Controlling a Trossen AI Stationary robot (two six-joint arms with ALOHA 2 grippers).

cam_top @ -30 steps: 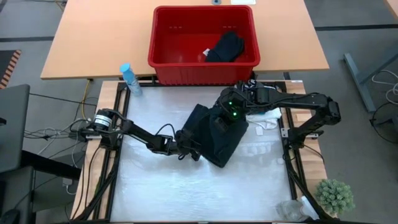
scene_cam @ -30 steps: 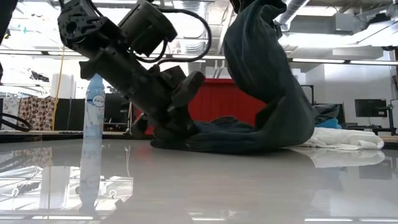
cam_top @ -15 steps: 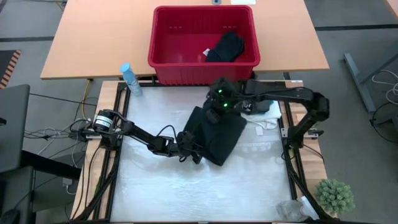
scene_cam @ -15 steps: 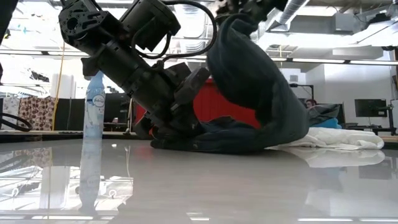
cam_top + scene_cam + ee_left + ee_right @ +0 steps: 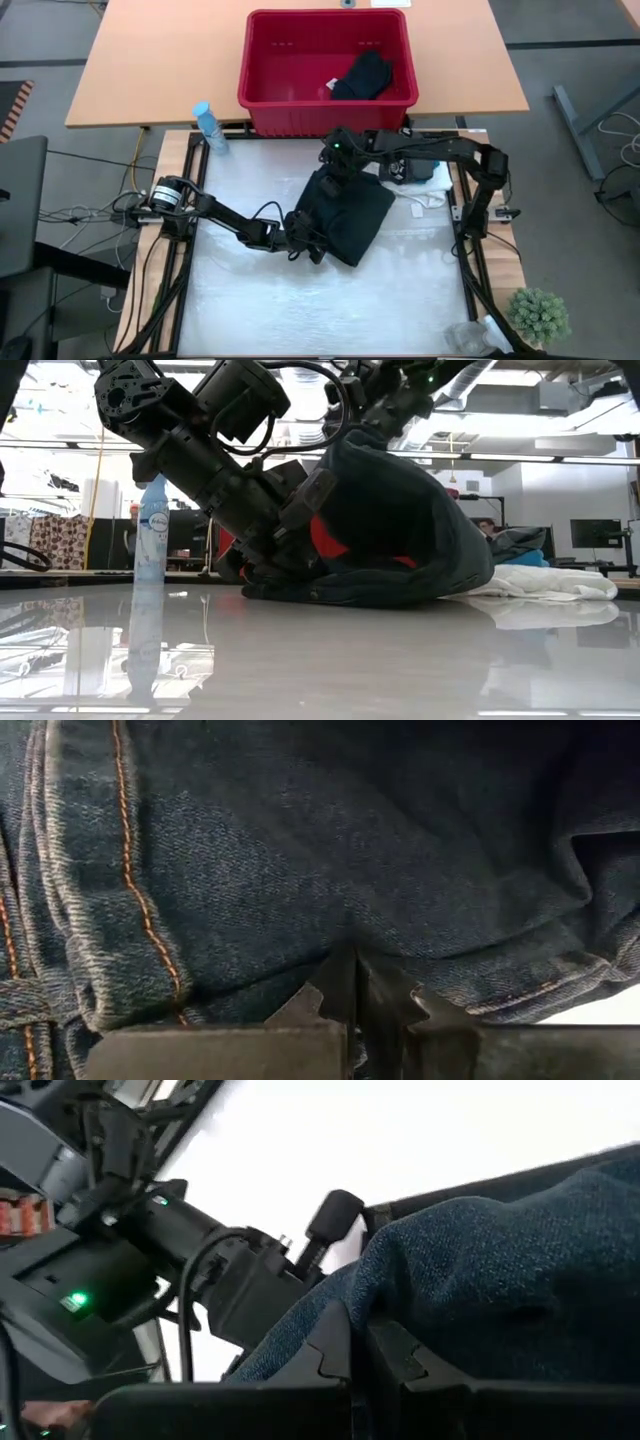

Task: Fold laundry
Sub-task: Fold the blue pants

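The step in hand is a fold of the dark denim garment (image 5: 345, 212), which lies on the white worktop (image 5: 300, 310) just in front of the red basket (image 5: 262, 70). The right pincer (image 5: 338, 165) is clamped on one edge of the denim and holds it raised over the rest of the garment, close to the basket's front wall; in the low view the cloth (image 5: 400, 530) arches up from the worktop in a rounded hump. The left pincer (image 5: 303, 240) is shut on the denim's opposite edge, the one farther from the basket, and pins it down at worktop level; its wrist view shows the closed fingers (image 5: 345, 995) pressed into a seamed hem.

By my judgement the fold is partway over: the raised flap is not yet laid flat. The next move calls for the right pincer to lower the edge it carries onto the lower layer, lined up with the pinned edge, and only then to let go, while the left pincer keeps the base from sliding. Letting go too high would likely leave the flap bunched.

The basket holds one dark bundle of cloth (image 5: 362, 75) in the corner away from the spray bottle (image 5: 208, 128), with something small and white showing beside it; the rest of the basket floor shows bare. A white garment (image 5: 428, 187) lies on the worktop beside the denim, on the side away from the bottle, near the basket's front corner.
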